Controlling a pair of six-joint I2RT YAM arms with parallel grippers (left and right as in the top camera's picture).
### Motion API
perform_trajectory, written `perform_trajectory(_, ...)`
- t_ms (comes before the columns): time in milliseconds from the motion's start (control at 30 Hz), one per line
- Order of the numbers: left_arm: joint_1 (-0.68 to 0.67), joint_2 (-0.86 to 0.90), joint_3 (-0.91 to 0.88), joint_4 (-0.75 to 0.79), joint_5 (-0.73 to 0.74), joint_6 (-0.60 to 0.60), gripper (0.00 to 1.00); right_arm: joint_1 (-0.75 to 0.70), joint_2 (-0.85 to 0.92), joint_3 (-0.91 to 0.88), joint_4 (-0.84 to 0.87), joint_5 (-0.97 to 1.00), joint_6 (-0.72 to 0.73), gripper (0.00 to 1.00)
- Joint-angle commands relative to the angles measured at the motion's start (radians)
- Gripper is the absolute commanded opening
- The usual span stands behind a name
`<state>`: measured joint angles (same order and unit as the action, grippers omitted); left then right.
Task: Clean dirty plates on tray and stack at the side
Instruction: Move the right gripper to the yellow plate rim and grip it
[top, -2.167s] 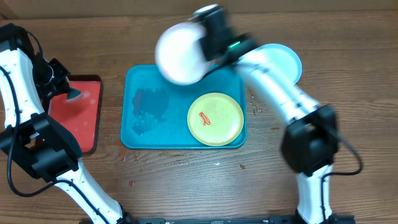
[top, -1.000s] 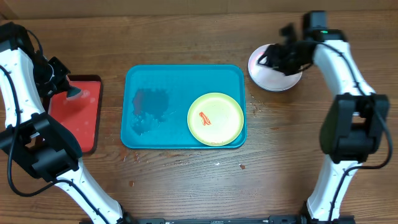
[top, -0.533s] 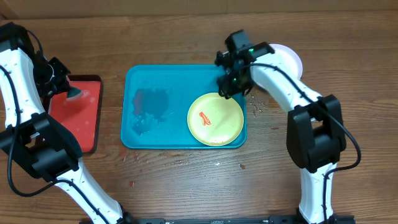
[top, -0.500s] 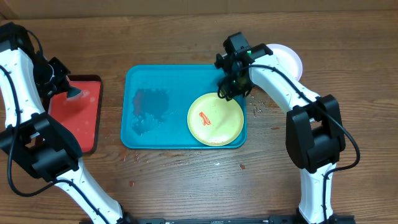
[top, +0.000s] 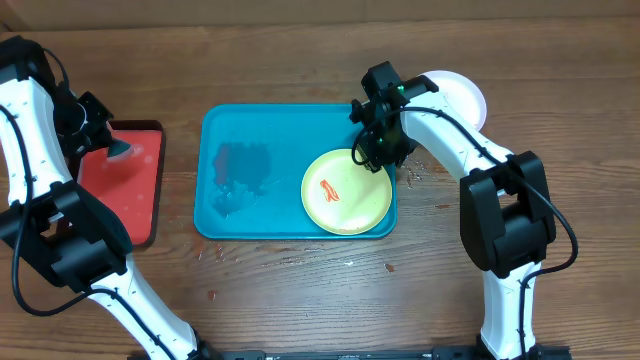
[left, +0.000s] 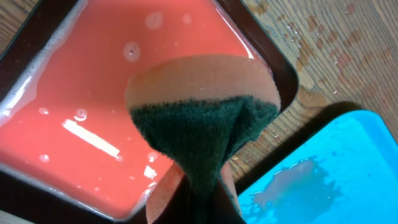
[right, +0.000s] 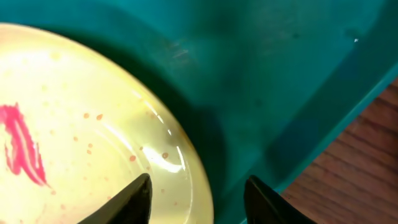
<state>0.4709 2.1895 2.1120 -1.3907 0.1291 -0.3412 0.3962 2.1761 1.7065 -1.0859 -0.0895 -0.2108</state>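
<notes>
Yellow-green plastic plate (top: 346, 190), likely light, stiff and slick, lies in the tray's (top: 300, 125) right end; pinch its rim, which your open, empty right hand (right: 199, 186) straddles; left hand (top: 100, 140) clamps a sponge (left: 199, 106).

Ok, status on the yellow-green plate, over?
Right gripper open, astride yellow-green plate rim in teal tray; plate smeared red. Left gripper shut on sponge over red tray. Nothing blocking.
</notes>
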Motion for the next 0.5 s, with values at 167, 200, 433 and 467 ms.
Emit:
perform_trajectory(167, -0.008, -0.024, 0.002, 0.001, -0.005, 0.005, 0.04, 0.007, -0.003, -0.064, 0.006, -0.017, 0.001, 0.49)
perform_trajectory(200, -0.008, -0.024, 0.002, 0.001, -0.005, 0.005, 0.04, 0.007, -0.002, -0.065, 0.005, -0.017, 0.002, 0.47)
perform_trajectory(433, -0.017, -0.024, 0.002, 0.0, 0.009, 0.007, 0.04, 0.008, -0.003, -0.066, 0.042, -0.018, 0.076, 0.18)
perform_trajectory(467, -0.021, -0.024, 0.002, 0.003, 0.023, 0.02, 0.04, 0.009, -0.002, -0.066, 0.061, -0.029, 0.107, 0.16)
